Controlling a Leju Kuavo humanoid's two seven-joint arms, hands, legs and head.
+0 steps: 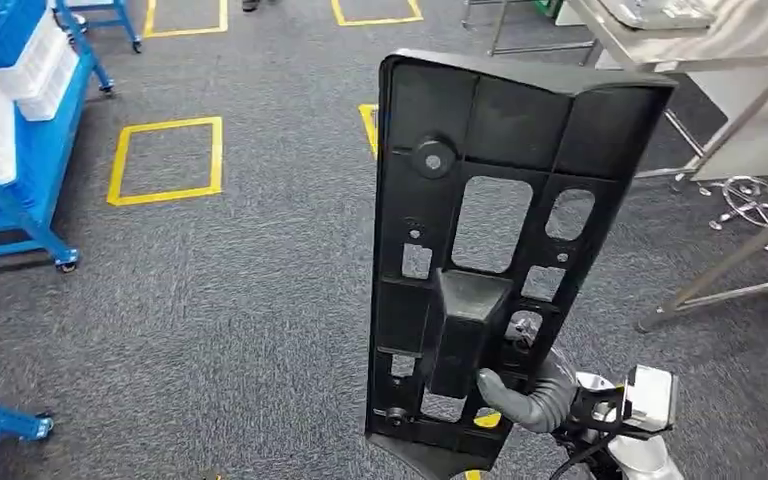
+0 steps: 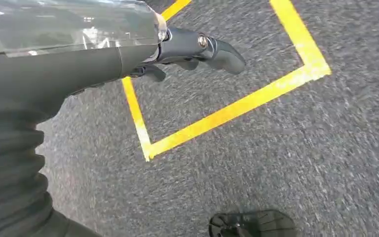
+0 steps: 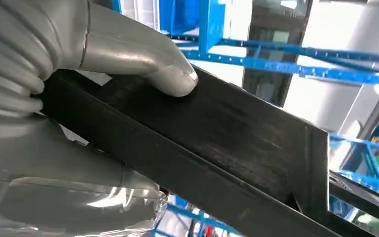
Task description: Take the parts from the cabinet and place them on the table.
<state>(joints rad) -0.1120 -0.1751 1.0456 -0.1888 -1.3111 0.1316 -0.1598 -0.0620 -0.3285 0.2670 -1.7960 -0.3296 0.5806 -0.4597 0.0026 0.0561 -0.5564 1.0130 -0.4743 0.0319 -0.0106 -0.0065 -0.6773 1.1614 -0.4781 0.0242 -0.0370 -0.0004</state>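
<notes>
Black plastic part [image 1: 500,250], a long flat panel with cut-out windows and a round boss, stands upright close before the head camera, held at its lower end; right hand [image 1: 535,395] grips it there, grey thumb across the near face, the other fingers hidden behind the panel; in the right wrist view the thumb [image 3: 170,74] presses flat on the panel's dark surface [image 3: 237,143] and the ribbed cover lies against its edge, so the fingers are closed on the part; part rises well above the fingers, over grey carpet floor [image 1: 240,300]; yellow taped square [image 1: 165,160] on the carpet off to the far left of the fingers; blue wheeled rack [image 1: 20,150] with white bins beyond that; metal-legged tabletop [image 1: 700,45] up and to the right of the fingers, well apart from the part; left hand [image 2: 192,52] hangs over the carpet, dark fingers [image 2: 222,54] loosely curled with nothing in them; yellow tape corner [image 2: 148,148] on the floor below those fingers.
</notes>
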